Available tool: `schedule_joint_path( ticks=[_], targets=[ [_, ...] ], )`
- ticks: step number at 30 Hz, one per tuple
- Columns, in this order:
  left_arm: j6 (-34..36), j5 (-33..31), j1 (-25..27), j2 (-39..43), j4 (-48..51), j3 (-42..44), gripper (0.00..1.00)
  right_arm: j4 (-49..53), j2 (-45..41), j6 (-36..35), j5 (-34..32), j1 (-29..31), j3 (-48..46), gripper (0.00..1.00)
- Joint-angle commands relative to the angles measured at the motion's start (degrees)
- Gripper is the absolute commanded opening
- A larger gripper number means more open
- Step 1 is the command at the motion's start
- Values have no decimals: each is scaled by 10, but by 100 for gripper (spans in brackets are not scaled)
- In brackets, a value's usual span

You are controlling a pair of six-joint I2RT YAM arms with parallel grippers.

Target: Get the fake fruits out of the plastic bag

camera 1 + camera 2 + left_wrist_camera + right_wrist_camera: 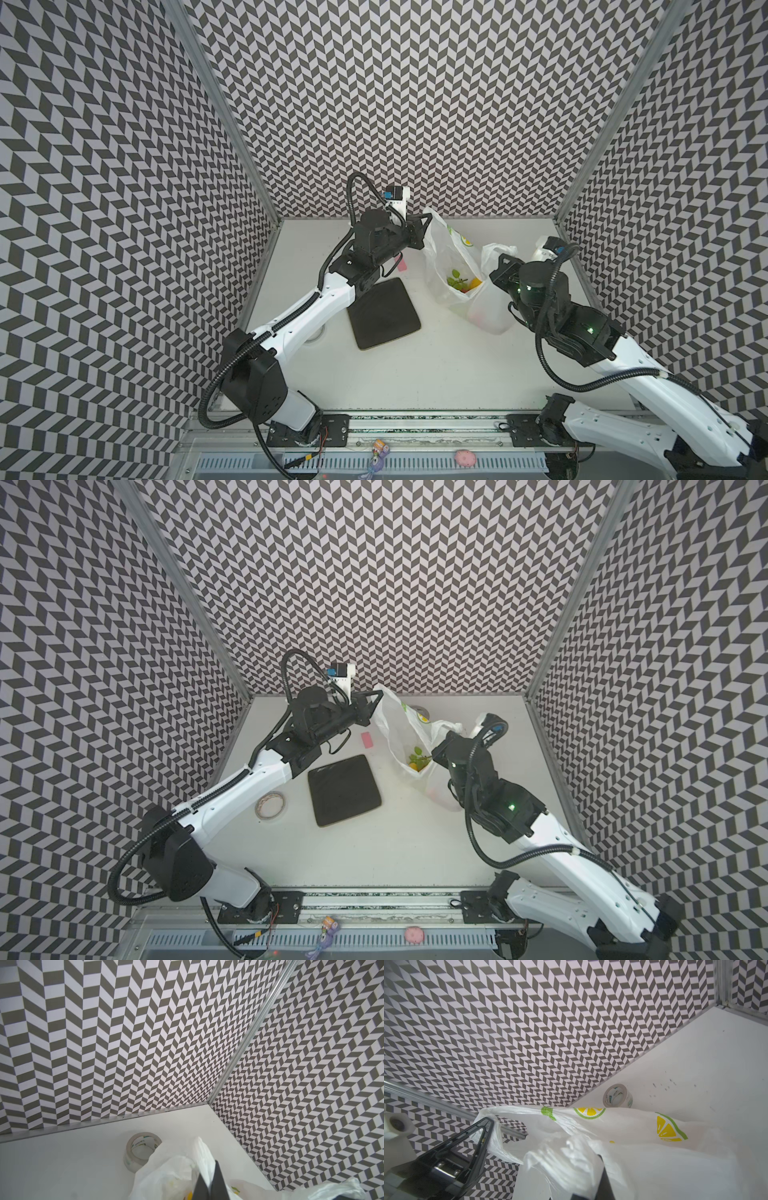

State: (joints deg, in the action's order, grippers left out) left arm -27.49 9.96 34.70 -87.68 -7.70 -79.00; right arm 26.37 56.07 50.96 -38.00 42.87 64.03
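Between the left end effector [422,232] and the right end effector [500,262] — each clamped shut on a top edge of the plastic bag [446,253] — its mouth is stretched open, and the fake fruits [461,284] are seen low inside, nearer the right arm.

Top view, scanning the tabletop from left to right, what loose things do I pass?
tape roll → black mat → plastic bag. The pink block is left out: it overlaps the mat's span.
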Motion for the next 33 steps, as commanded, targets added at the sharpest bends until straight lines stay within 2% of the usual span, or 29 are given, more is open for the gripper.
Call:
schedule_joint_path(
  ticks=[1,5,8,12,18,22,25,28,30,33],
  targets=[
    [-28,9,-9,-32,-21,-69,0,-92,11,-46,-17,-33,37,0],
    [-33,41,-16,-82,-17,-132,0,-107,25,-82,2,-84,61,0],
    [-44,78,-16,-99,-7,-138,0,-73,19,-69,12,-95,47,0],
    [-68,117,-9,-74,-27,-59,0,-5,-35,-10,35,-95,-25,0],
    [-42,180,31,-5,-30,60,0,158,-128,71,36,-95,-93,1],
    [-25,182,58,45,5,111,0,216,-155,49,50,-95,-100,32],
    [-24,173,66,72,35,133,0,215,-149,-32,43,-94,-56,52],
    [-25,160,66,86,53,141,0,206,-100,-145,63,-95,23,71],
    [-26,151,66,89,54,142,0,211,-49,-239,119,-95,90,80],
    [-28,148,66,82,52,135,0,271,33,-334,215,-95,208,83]
  ],
)
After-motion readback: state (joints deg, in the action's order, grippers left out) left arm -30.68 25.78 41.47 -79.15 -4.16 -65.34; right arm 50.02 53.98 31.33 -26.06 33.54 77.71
